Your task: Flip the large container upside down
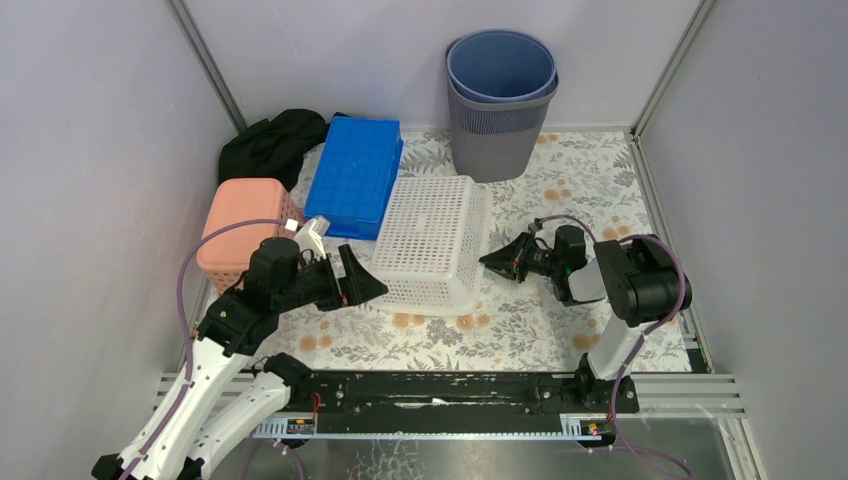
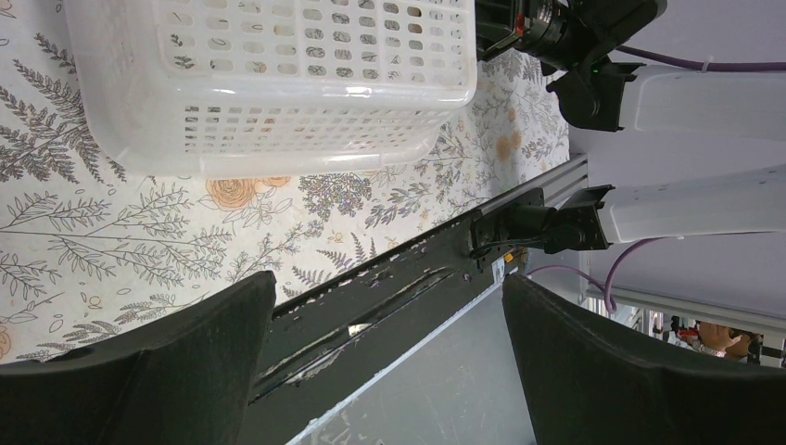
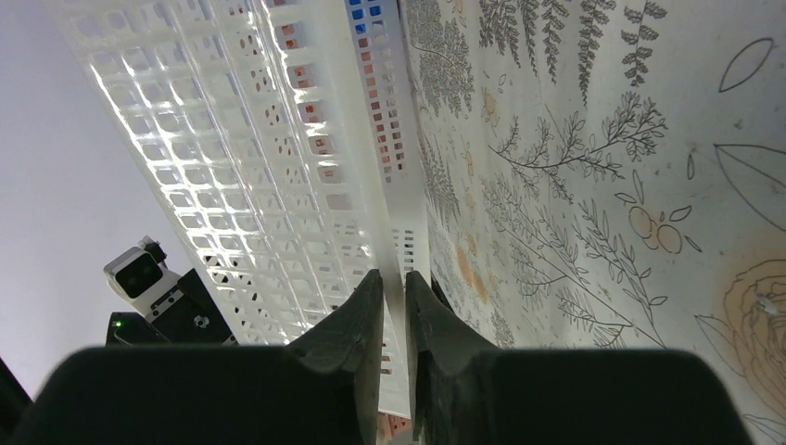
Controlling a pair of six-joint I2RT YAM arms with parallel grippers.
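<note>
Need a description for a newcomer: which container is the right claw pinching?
On the floral table, look dead centre. The white mesh basket is there, its rim pinched by the right claw. It is the only white container; its neighbours are a pink basket, a blue crate and grey-blue bins.

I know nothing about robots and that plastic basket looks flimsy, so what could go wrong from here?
1. The right pincer pinches only a thin edge of the white mesh basket; that edge might flex or slip out when lifted.
2. The left pincer is open near the basket's corner, holding nothing, so the basket may twist on one grip.
3. The blue crate sits close behind the basket; a swing could knock it.
</note>
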